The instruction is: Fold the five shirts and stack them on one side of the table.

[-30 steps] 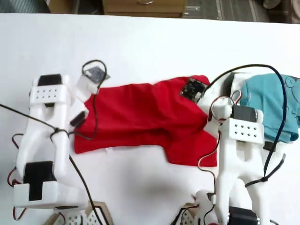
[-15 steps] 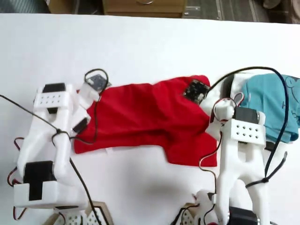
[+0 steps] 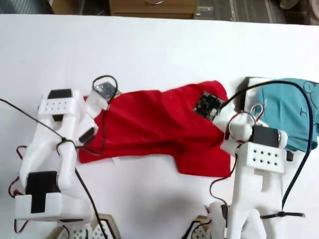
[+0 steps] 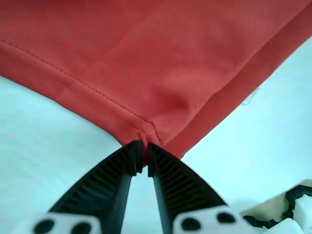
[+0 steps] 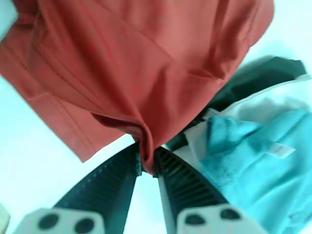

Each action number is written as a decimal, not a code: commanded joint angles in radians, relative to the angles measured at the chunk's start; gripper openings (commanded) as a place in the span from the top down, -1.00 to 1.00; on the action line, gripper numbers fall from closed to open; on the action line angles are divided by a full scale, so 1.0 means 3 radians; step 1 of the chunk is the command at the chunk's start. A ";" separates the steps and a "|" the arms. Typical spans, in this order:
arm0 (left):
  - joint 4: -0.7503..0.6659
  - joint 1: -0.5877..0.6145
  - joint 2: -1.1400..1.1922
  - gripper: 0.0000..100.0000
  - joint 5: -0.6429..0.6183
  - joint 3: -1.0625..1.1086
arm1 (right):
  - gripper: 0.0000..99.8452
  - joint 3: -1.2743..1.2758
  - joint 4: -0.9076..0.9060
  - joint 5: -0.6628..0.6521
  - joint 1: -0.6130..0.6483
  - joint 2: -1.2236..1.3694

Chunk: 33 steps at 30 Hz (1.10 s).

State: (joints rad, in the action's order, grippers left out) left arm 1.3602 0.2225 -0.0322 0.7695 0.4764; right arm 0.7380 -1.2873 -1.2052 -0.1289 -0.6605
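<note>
The red shirt (image 3: 159,124) lies in the middle of the high view. Its long way runs from left to right, and the right end sits a bit higher in the frame than the left end. A wide flap of it reaches down toward the lower right.

The left gripper (image 4: 141,158) is at the shirt's left end. Its jaws are pinched tight on a corner of the hem. The right gripper (image 5: 147,165) is at the shirt's right end. Its jaws are squeezed on a bunched-up fold of red cloth.

A teal shirt (image 3: 289,109) lies at the right edge of the frame, just beside the red shirt. It rests on a white cloth (image 5: 253,105) and a dark cloth (image 5: 263,73). The teal shirt has a small white label (image 5: 280,150), but its writing is too small to read.

White table (image 3: 149,45) shows above the red shirt, up to the far edge near the top of the frame. More white table shows below the shirt, between the two arms.
</note>
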 commanded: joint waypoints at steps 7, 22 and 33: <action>0.0036 -0.0020 -0.0015 0.96 0.0010 -0.0023 | 0.96 0.0133 0.0049 -0.0015 -0.0023 -0.0105; 0.0215 0.0000 -0.0036 0.96 0.0010 -0.0018 | 0.96 0.0327 0.0166 -0.0010 -0.0028 -0.0110; 0.0189 -0.0020 -0.0020 0.96 0.0015 0.0003 | 0.96 0.0307 -0.0018 0.0010 -0.0243 -0.0115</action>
State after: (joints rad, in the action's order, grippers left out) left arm 1.4139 0.2209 -0.0292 0.7695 0.4826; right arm 0.8424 -1.2827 -1.2052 -0.1657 -0.6605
